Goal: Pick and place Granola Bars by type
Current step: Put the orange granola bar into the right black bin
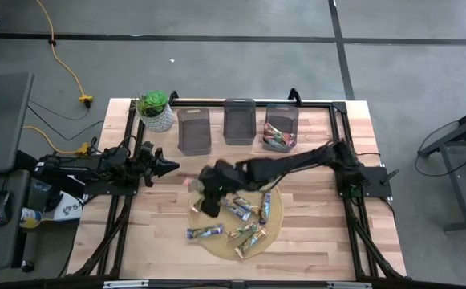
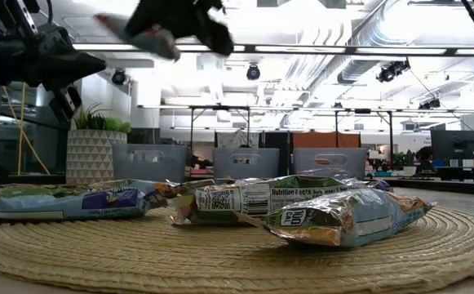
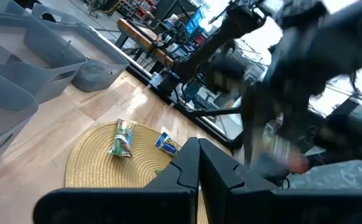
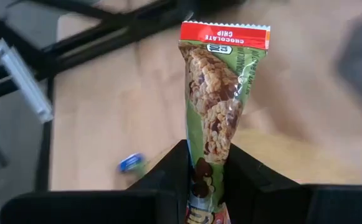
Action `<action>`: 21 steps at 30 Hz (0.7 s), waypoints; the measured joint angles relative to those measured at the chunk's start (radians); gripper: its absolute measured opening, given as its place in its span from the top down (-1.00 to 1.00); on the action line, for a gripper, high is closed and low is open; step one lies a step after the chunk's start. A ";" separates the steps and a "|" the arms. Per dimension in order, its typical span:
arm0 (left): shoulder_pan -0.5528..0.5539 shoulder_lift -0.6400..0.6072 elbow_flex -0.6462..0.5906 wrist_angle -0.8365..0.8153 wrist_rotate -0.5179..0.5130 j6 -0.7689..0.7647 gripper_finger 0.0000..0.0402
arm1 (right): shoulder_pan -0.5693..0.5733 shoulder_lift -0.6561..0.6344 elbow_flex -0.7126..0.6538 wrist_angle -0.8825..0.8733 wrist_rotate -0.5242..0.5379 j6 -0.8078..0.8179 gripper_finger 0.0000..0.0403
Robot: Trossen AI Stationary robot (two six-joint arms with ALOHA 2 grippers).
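Observation:
My right gripper (image 1: 203,189) reaches over the left edge of the round woven mat (image 1: 274,233) and is shut on a green chocolate-chip granola bar (image 4: 215,93) with a red end strip. It is high above the table in the low view (image 2: 171,24). Several other wrapped bars (image 1: 241,210) lie flat on the mat, and they also show close up in the low view (image 2: 245,198). More bars (image 1: 276,136) lie in the right-hand one of three clear grey bins. My left gripper (image 1: 171,166) is shut and empty, to the left of the mat. My right gripper pinches the green bar between its two fingers, across the wrapper's flat faces near one end (image 4: 209,155). The bar runs along the fingers and sticks out past them, its red-strip end (image 4: 224,34) free. It is lifted clear of the mat and table (image 2: 139,34).
Three grey bins (image 1: 193,130), (image 1: 239,120), (image 1: 281,127) stand in a row at the far side. A potted plant (image 1: 156,111) stands at the far left. Bare wood table (image 1: 321,233) lies around the mat. The room beyond shows desks and frames.

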 joint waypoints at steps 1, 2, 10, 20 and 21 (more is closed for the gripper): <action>0.000 0.000 0.000 0.000 0.000 0.000 1.00 | -0.013 -0.024 0.000 -0.021 0.022 -0.016 0.67; 0.000 0.000 0.000 0.000 0.000 0.000 1.00 | -0.027 -0.049 0.000 -0.048 0.044 -0.033 0.67; 0.000 0.000 0.000 -0.001 0.001 0.000 1.00 | -0.156 -0.223 0.002 -0.311 0.222 -0.167 0.67; 0.000 0.000 0.000 -0.001 0.004 0.000 1.00 | -0.365 -0.344 0.002 -0.741 0.382 -0.260 0.67; 0.000 0.000 0.000 -0.001 0.004 0.000 1.00 | -0.390 -0.344 0.002 -0.771 0.388 -0.278 0.67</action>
